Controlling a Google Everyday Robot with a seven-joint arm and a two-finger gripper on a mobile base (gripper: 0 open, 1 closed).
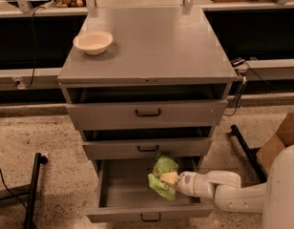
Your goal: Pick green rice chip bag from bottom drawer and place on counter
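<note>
The green rice chip bag (162, 175) is crinkled and light green. It sits inside the open bottom drawer (123, 194), towards its right side, and stands up as high as the front of the drawer above it. My gripper (172, 179) reaches in from the right on a white arm and is shut on the bag; a pale fingertip lies against the bag's right side. The counter (152, 42) is the flat grey top of the cabinet, well above the gripper.
A cream bowl (93, 41) sits at the counter's back left. The top drawer (147, 112) and middle drawer (147, 148) stand partly open above the bottom one. A cardboard box (280, 137) and a black bar (245, 151) are on the floor at right, a black stand (32, 190) at left.
</note>
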